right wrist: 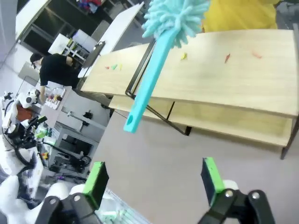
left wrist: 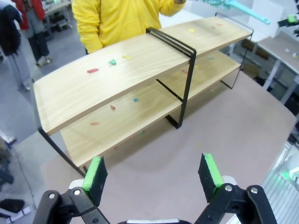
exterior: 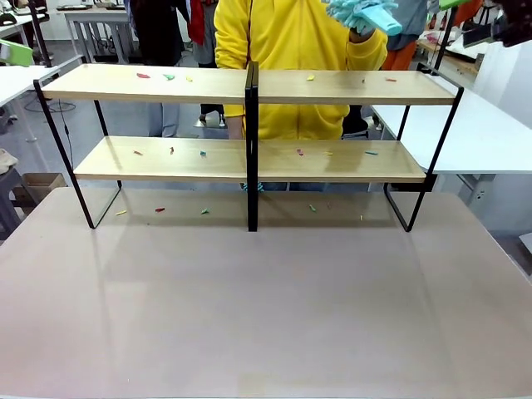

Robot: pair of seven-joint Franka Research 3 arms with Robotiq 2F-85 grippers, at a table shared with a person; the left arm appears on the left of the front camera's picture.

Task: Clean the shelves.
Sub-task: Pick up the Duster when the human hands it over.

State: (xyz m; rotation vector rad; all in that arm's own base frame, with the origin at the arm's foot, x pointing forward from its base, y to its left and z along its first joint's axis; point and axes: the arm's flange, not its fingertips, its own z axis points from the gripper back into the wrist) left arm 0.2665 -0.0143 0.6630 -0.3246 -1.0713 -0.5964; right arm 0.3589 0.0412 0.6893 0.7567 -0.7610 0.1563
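Observation:
The shelves point(exterior: 249, 87) stand across the far half of the table, two light-wood boards on a black frame. Small red, green and yellow scraps point(exterior: 143, 76) lie on both boards and on the tabletop beneath. A person in a yellow top stands behind and holds up a turquoise fluffy duster point(exterior: 362, 15) above the right end. In the right wrist view the duster point(right wrist: 152, 74) hangs handle-down well ahead of my right gripper point(right wrist: 153, 181), which is open and holds nothing. My left gripper point(left wrist: 153, 171) is open too, above the tabletop near the left end of the shelves point(left wrist: 140, 70).
The grey-brown tabletop point(exterior: 266, 299) stretches wide in front of the shelves. White tables stand to the right point(exterior: 482, 133) and left point(exterior: 12, 79). Other people and desks show farther back.

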